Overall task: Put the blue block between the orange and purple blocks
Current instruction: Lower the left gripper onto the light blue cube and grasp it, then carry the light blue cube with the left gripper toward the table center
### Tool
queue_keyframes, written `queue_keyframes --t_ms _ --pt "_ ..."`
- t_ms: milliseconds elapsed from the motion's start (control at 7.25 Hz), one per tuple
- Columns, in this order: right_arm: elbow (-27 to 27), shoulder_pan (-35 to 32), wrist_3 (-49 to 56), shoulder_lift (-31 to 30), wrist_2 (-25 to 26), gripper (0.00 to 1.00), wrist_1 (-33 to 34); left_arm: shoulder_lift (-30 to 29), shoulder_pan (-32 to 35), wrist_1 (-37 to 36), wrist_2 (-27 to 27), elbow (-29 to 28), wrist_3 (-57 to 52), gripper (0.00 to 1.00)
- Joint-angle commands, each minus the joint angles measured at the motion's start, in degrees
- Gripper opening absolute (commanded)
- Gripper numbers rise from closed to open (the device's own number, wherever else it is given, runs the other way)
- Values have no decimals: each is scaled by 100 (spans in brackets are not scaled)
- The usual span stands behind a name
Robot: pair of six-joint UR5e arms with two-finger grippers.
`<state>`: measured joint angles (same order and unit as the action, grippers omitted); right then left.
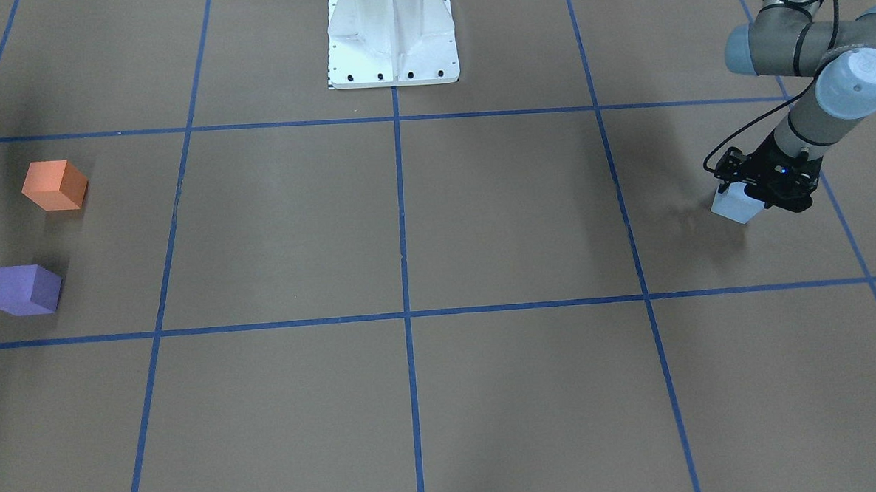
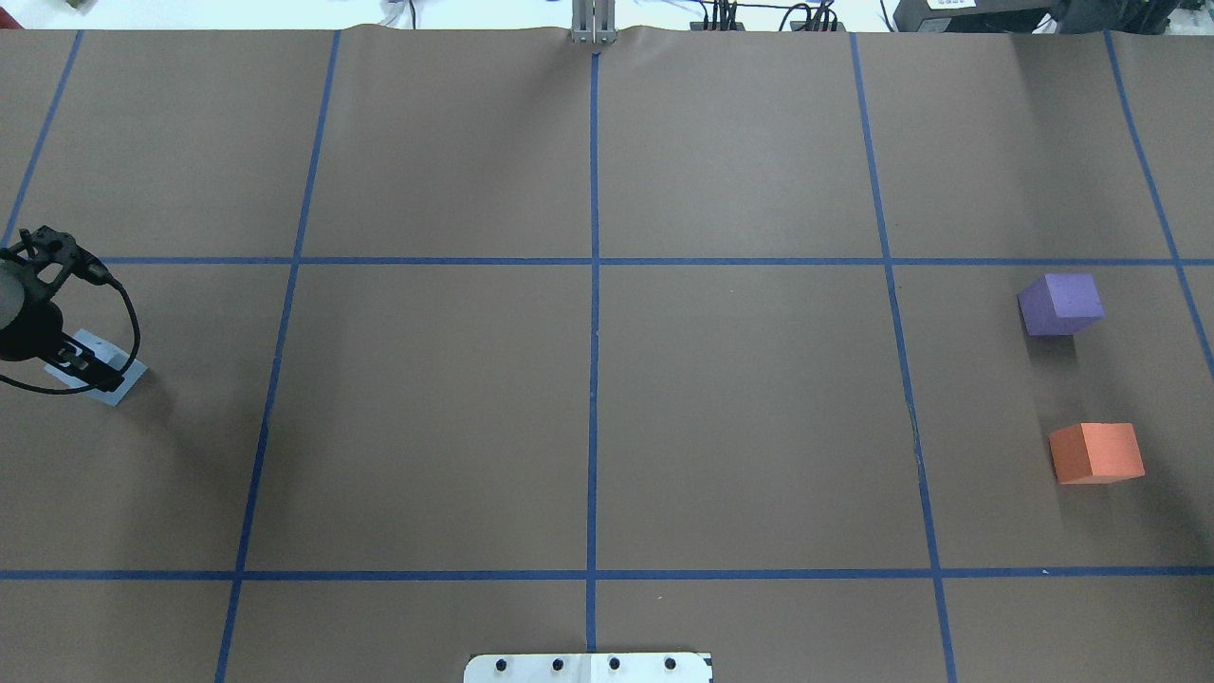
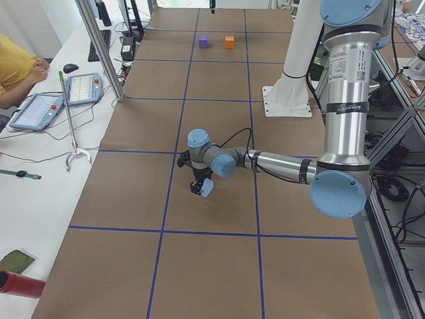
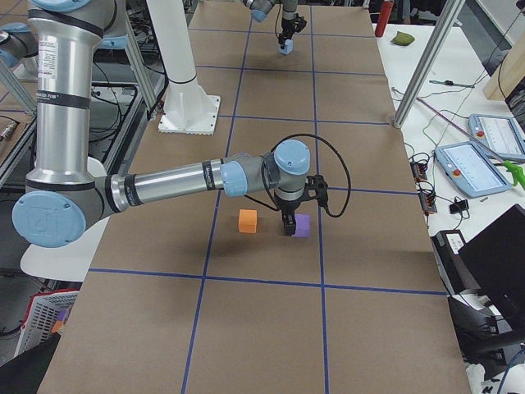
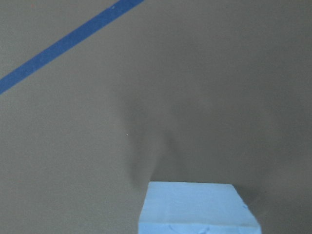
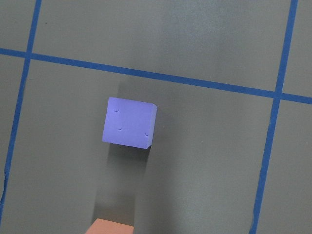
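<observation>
L gripper (image 1: 748,194) sits atop blue block (image 1: 732,208), jaws closing on it; block is tilted, near table's L end. Orange block (image 1: 55,186) and purple block (image 1: 24,290) lie well apart from it at the opposite end, w/ a gap between them. R gripper (image 4: 288,230) shows just beside purple block in the right-side view; can't tell its opening.

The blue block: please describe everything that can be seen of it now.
The blue block is a pale blue cube, foam-like, with matte faces. It is at the end of the table on the robot's left, far from the orange block and the purple block. The left gripper stands over it, fingers closing on it, and it looks tilted in the exterior left view. Whether it touches the table I cannot tell.
</observation>
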<state>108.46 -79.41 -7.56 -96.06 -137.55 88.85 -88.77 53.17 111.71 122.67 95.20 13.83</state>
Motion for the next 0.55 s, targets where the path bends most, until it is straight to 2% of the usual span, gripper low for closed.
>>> queue_keyframes --t_ms 0,276,414 --pt "0 14 0 0 0 100 -8 -26 -8 -1 353 33 964 0" --pt "8 31 0 18 0 100 -8 -307 0 -62 905 217 1560 0" --pt "8 31 8 18 0 100 -43 -473 0 -97 934 479 2170 0"
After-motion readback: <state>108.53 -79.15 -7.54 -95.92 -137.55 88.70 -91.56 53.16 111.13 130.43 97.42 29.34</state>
